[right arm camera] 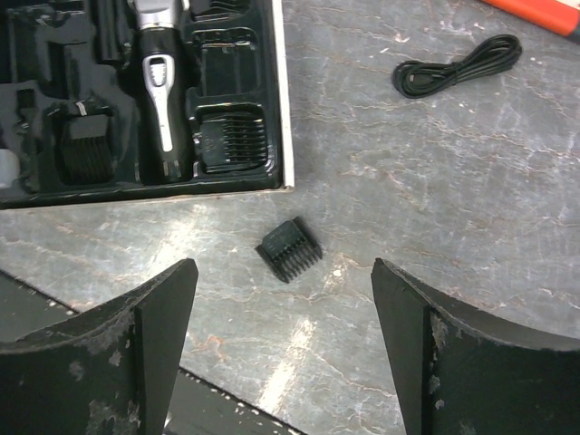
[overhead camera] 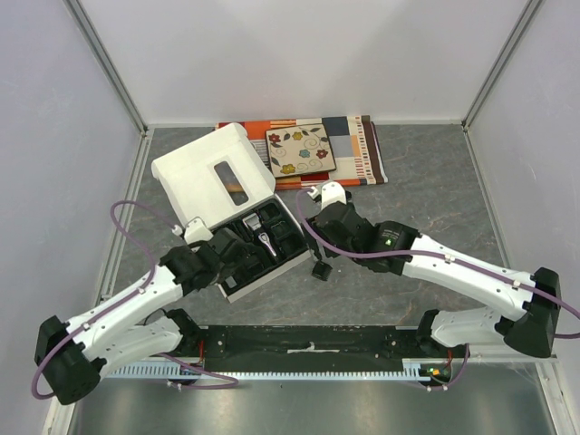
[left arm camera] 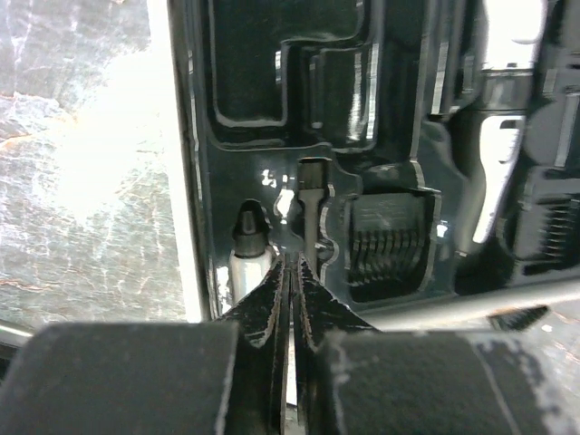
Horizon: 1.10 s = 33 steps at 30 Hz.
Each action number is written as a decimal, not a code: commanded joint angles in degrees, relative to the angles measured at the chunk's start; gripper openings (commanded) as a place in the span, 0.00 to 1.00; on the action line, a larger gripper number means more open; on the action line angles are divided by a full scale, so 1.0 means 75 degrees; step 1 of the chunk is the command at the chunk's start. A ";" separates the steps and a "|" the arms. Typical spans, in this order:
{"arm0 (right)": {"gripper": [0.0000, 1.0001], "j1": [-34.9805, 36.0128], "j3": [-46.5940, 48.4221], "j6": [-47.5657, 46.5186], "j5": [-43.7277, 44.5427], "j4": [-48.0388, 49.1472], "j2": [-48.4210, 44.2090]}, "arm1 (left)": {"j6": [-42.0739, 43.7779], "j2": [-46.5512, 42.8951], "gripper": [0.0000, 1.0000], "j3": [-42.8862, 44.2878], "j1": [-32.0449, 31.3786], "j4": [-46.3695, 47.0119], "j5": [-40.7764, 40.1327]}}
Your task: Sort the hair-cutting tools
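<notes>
From above, we see the white box (overhead camera: 195, 172) lying open, its black tray (overhead camera: 292, 231) split into little rooms. The left arm (overhead camera: 136, 304) covers the tray's left side and the right arm (overhead camera: 453, 272) covers part of the table (overhead camera: 426, 181), but the right fingers show here. The silver clipper (overhead camera: 263, 241) lies in a middle room. A loose comb (overhead camera: 320, 270) lies on the table just outside the tray.

In the left wrist view, the left pincer (left arm camera: 290, 281) is closed down to a thin crack, right over the tray. A thin black stick (left arm camera: 313, 195) in a narrow room ends at its tips; we cannot tell if it is pinched. A white tube (left arm camera: 246, 267) lies beside the stick, and a stored comb (left arm camera: 390, 245) fills the next room. The far rooms are dark and hard to make out.

In the right wrist view, the right pincer (right arm camera: 283, 272) is wide open and holds nothing. The loose comb lies on the table between its fingers, a bit past them. The clipper's top is cut off. The coiled cord (right arm camera: 458, 68) lies on the table, well apart from the tray.
</notes>
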 commanded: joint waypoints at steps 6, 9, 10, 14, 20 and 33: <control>0.95 -0.1499 0.0086 0.0322 0.0787 0.0702 0.1071 | 0.1172 -0.0508 0.18 0.1337 0.0017 -0.0304 -0.0171; 0.95 -0.2063 0.0062 0.0520 0.0691 0.1124 0.1704 | 0.1629 -0.0415 0.29 0.1583 0.0017 -0.0200 -0.0066; 0.95 -0.2158 0.0132 0.0626 0.0691 0.1219 0.1858 | 0.1723 -0.0391 0.32 0.1630 0.0029 -0.0176 -0.0054; 0.94 -0.2627 0.0425 0.1257 0.0668 0.1559 0.2666 | 0.2669 -0.0532 0.46 0.1922 0.0029 0.0199 0.0121; 0.93 -0.3120 0.1104 0.1903 0.0960 0.1724 0.4073 | 0.4369 -0.0485 0.50 0.2648 0.0053 0.0504 0.0718; 0.89 -0.3425 0.2135 0.3087 0.1347 0.1853 0.5796 | 0.6130 -0.0532 0.54 0.2802 0.0099 0.0891 0.1575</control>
